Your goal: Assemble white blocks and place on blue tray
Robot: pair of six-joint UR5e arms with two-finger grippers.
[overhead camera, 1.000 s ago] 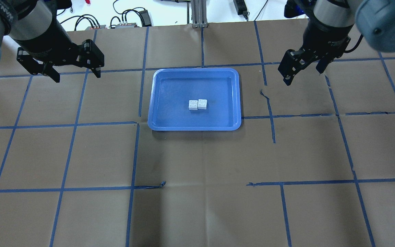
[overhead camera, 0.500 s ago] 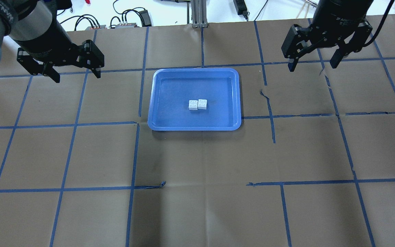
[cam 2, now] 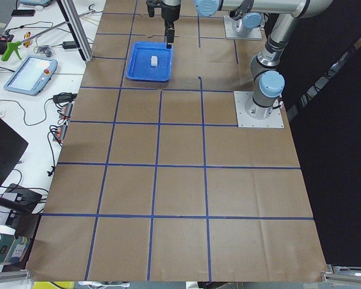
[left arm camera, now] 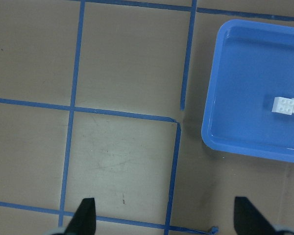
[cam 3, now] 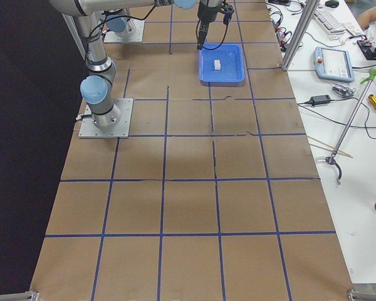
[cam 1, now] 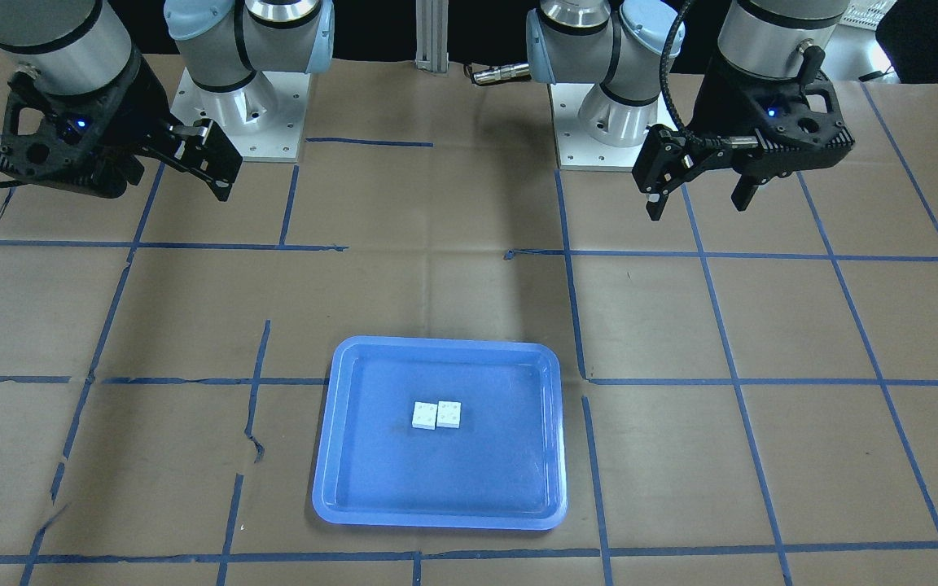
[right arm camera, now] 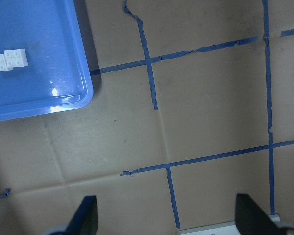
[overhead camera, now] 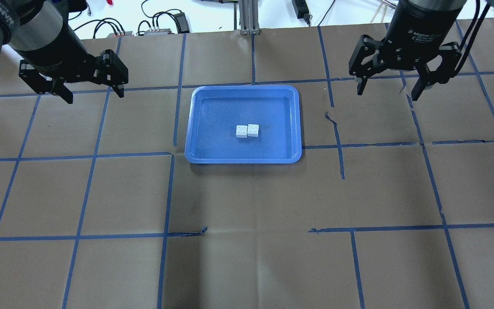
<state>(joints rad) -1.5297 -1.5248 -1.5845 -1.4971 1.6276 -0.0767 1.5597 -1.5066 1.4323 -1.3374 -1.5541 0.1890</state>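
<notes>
Two white blocks [overhead camera: 247,130] lie side by side, touching, near the middle of the blue tray [overhead camera: 212,146]. They also show in the front view [cam 1: 436,415], on the tray [cam 1: 436,496]. My left gripper [overhead camera: 95,93] is open and empty, above the paper to the left of the tray's far corner. Its wrist view shows the blocks [left arm camera: 289,105] at the right edge. My right gripper [overhead camera: 387,93] is open and empty, off to the right of the tray. Its wrist view shows the blocks [right arm camera: 8,60] at the upper left.
Brown paper with a blue tape grid covers the table. The paper is torn [overhead camera: 330,118] to the right of the tray. Cables and power bricks [overhead camera: 157,25] and a metal post [overhead camera: 249,17] lie past the far edge. The arm bases [cam 1: 233,106] stand at the robot side.
My right gripper has swung round at the wrist and shifted a little to the right, and stays open. My left gripper and the blocks have hardly moved.
</notes>
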